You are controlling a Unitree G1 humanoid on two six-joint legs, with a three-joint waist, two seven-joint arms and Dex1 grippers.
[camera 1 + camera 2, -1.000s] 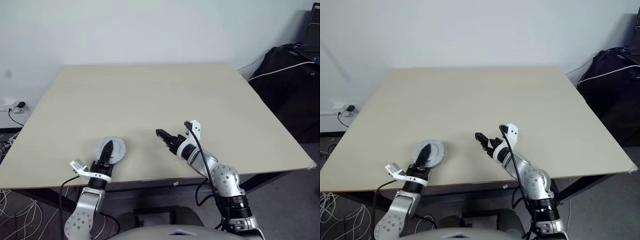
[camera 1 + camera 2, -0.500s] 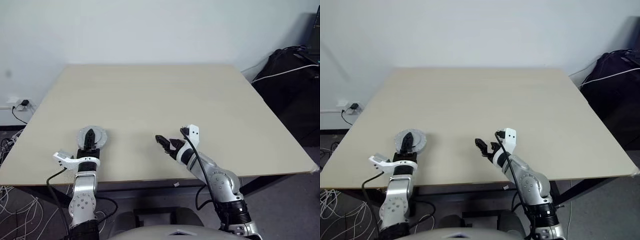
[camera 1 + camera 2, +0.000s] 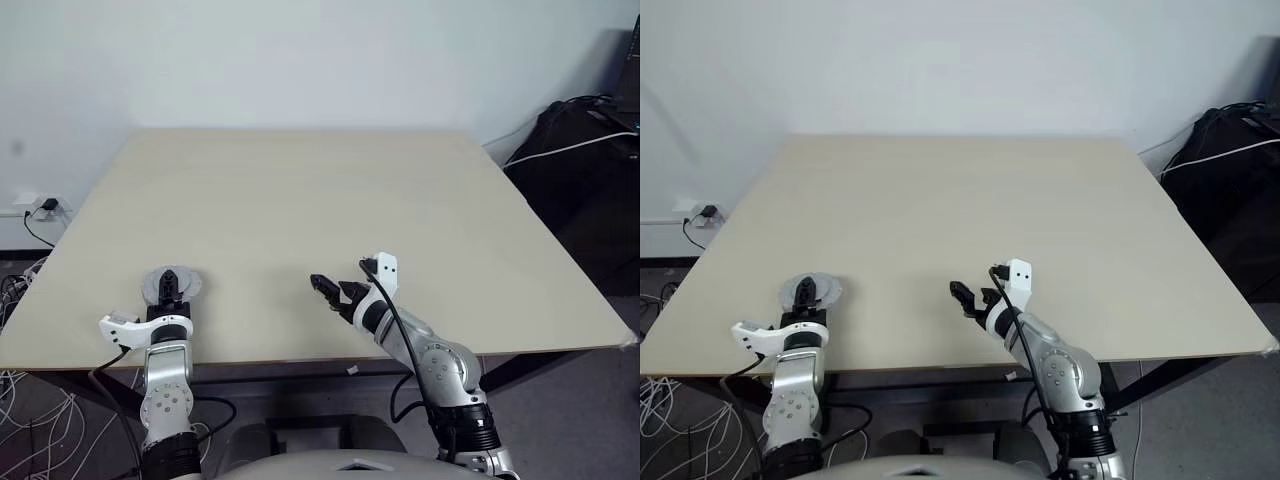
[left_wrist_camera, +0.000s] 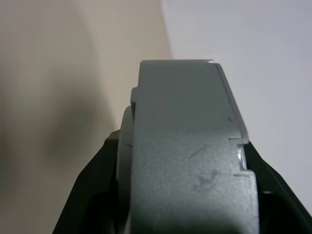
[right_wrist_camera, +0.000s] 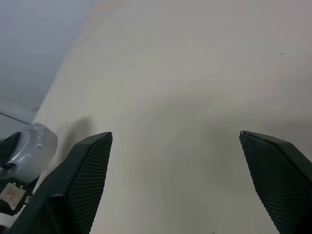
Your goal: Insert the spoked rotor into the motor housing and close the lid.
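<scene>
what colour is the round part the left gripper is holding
Grey-silver metal: the closed motor housing, clamped in the left gripper. Its grey edge shows best in the left wrist view.

Lab or office room: bare beige table (image 3: pixel 300 200), plain white wall (image 3: pixel 300 60), floor cables (image 3: pixel 20 420).

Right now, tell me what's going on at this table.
The left gripper is clamped on a round grey metal disc, apparently the assembled motor housing with its lid on, holding it flat over the near left corner of the beige table. In the left wrist view the disc's thick grey rim sits between the black fingers. The right gripper hovers wide open and empty over the near middle of the table. Neither the rotor nor the windings are visible.
</scene>
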